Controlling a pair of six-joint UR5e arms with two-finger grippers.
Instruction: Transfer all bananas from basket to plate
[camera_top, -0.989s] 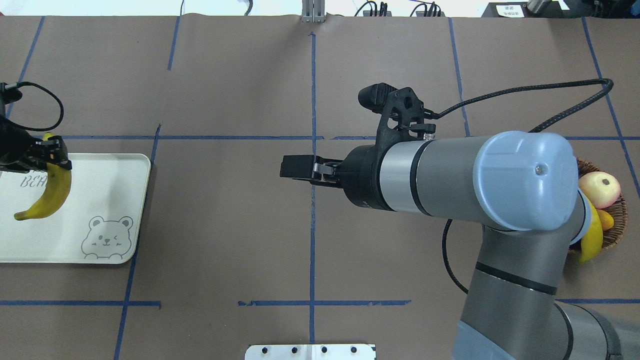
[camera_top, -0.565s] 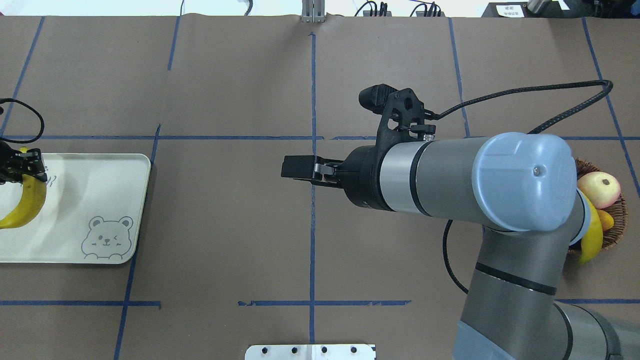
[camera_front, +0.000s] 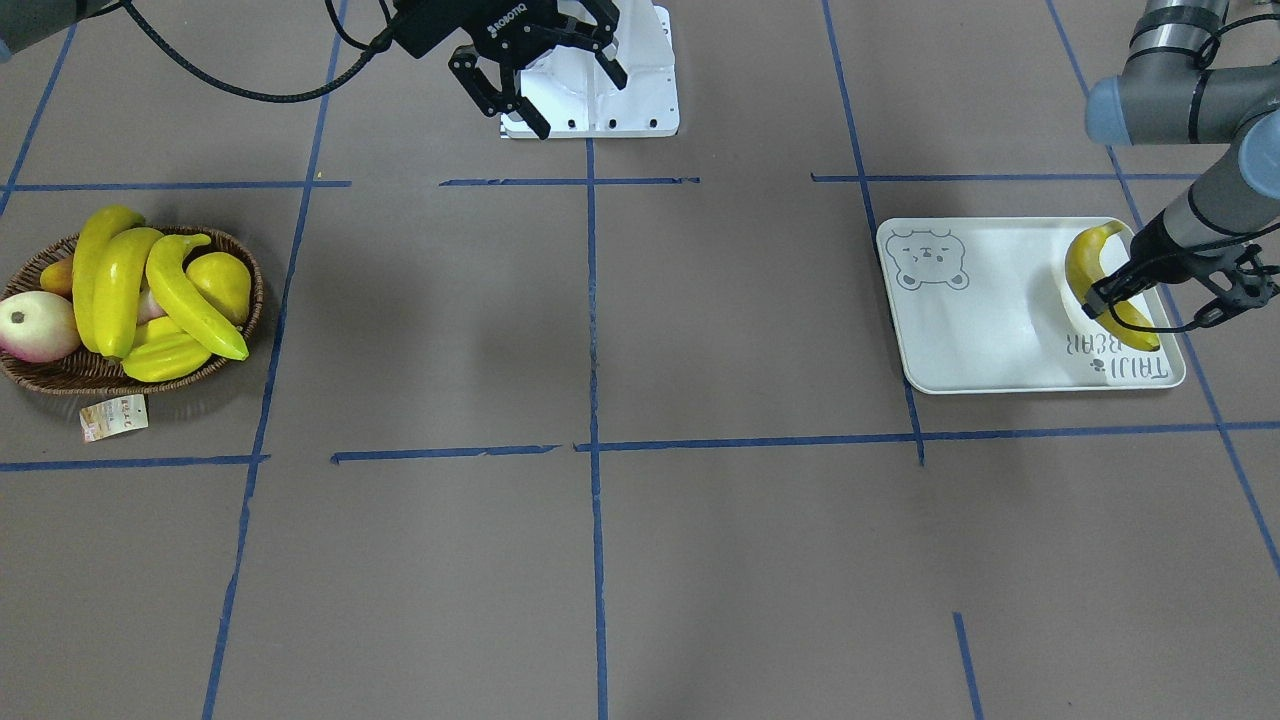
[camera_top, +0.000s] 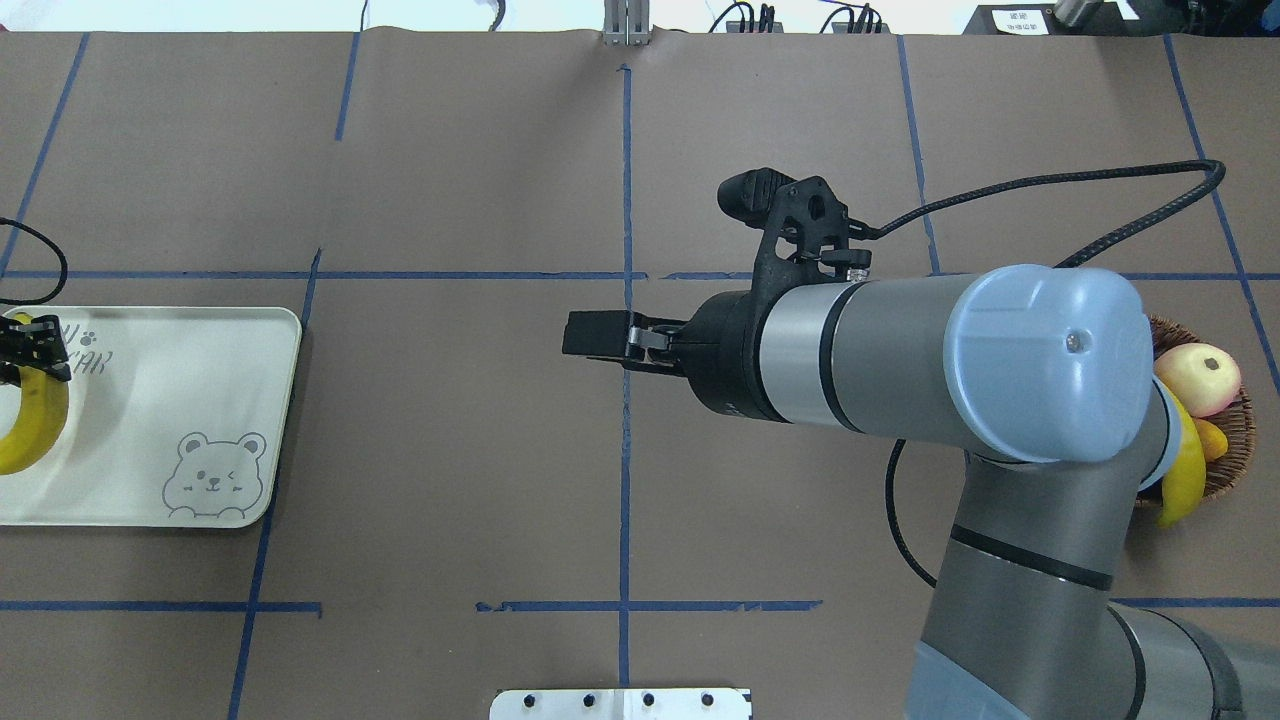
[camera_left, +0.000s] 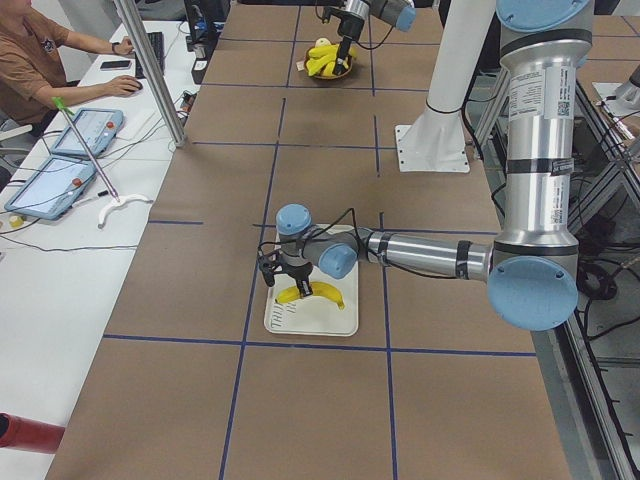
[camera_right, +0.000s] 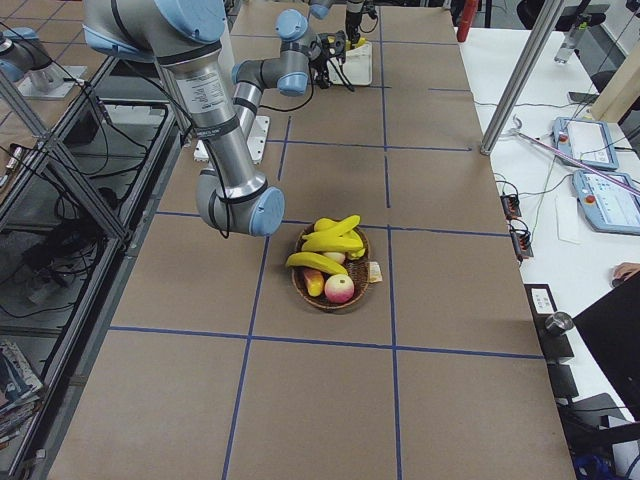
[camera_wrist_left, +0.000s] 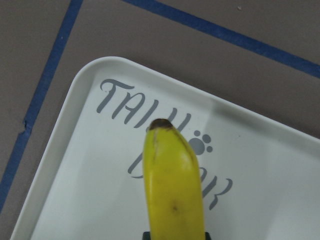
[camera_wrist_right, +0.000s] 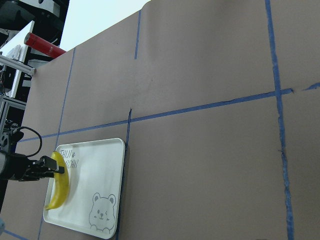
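The left hand (camera_front: 1108, 297) grips a banana (camera_front: 1080, 258) over the plate's (camera_front: 990, 330) "BEAR" lettering; the tilted right hand (camera_front: 582, 108), marked ROBOTIQ, gapes wide.

Robot lab, tape-gridded table (camera_top: 450, 450), teach pendants (camera_left: 85, 130)

On the far left of the brown table (camera_front: 420, 330) stands the basket (camera_front: 55, 378). In it lie three bananas (camera_front: 120, 285), a yellow pear (camera_front: 225, 285) and a red-white round fruit (camera_front: 35, 325). A paper tag (camera_front: 113, 417) lies just before it. Well apart, on the right, is the plate (camera_front: 985, 330). Over its lettered corner the left gripper (camera_front: 1110, 300) grips one banana (camera_front: 1085, 262). At the top the right gripper (camera_front: 575, 95) hangs with its jaws apart.
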